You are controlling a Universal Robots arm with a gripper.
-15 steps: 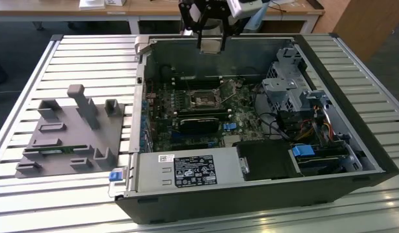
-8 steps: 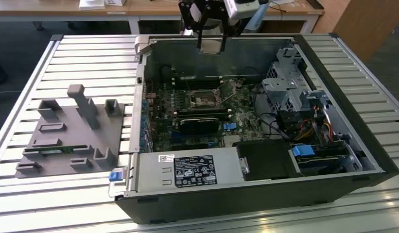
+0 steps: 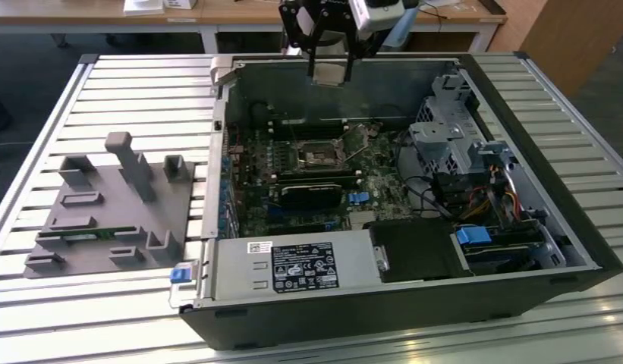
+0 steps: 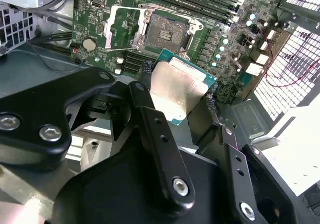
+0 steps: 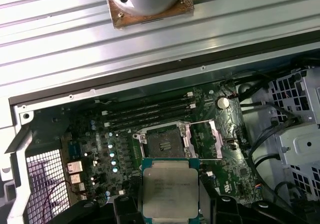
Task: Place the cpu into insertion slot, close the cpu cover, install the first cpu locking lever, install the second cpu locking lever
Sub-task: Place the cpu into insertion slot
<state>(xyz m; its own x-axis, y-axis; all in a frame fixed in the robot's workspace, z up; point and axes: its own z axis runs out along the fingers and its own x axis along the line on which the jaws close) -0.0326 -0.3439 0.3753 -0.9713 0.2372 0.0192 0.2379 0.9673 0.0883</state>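
My gripper [image 3: 329, 76] hangs above the far wall of the open computer case [image 3: 574, 227], shut on the cpu [image 3: 329, 72]. In both wrist views the cpu [image 4: 177, 89] [image 5: 168, 189] shows its silver-grey top between my black fingers [image 4: 145, 74]. The insertion slot [image 3: 319, 154] [image 4: 167, 32] [image 5: 162, 141] lies bare on the green motherboard, well below the chip. The cpu cover [image 4: 122, 29] [image 5: 205, 139] is swung open beside the slot, resting over the board.
A grey fixture block [image 3: 108, 205] sits on the slatted table at the exterior view's left. Inside the case are a black block [image 3: 311, 193] near the slot, a drive cage [image 3: 453, 144] with cables, and a power supply [image 3: 291, 265].
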